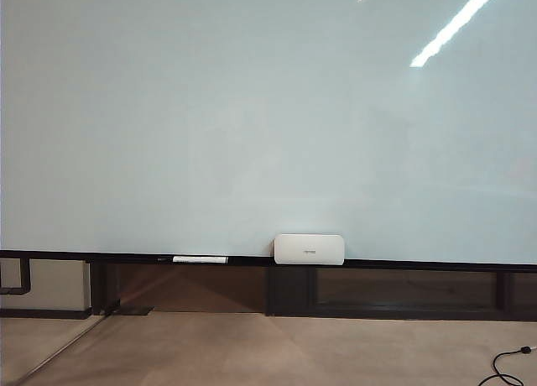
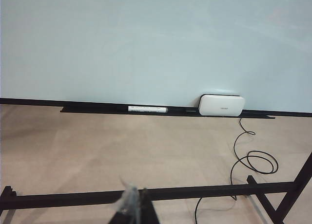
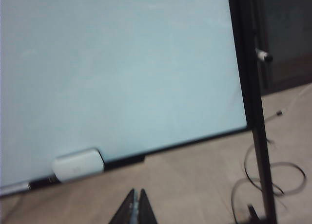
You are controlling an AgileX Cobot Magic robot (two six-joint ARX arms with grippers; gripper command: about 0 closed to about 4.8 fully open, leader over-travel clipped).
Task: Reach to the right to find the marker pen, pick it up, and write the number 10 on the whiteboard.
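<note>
The whiteboard (image 1: 252,109) fills the wall, glossy and pale, and no number 10 shows on it. In the right wrist view a small marker pen (image 3: 263,55), whitish with a dark end, sticks out beside a black upright post (image 3: 247,87) past the board's edge. My right gripper (image 3: 137,191) is shut and empty, held level facing the whiteboard, far from the pen. My left gripper (image 2: 134,191) is shut too, with clear film on one finger, facing the whiteboard (image 2: 146,39) from a distance. Neither gripper appears in the exterior view.
A long white stick (image 1: 200,259) and a white rounded box (image 1: 309,249) rest on the black ledge (image 1: 126,258). A black frame bar (image 2: 73,197) crosses in front of the left gripper. Black cable (image 2: 253,160) loops on the tan floor.
</note>
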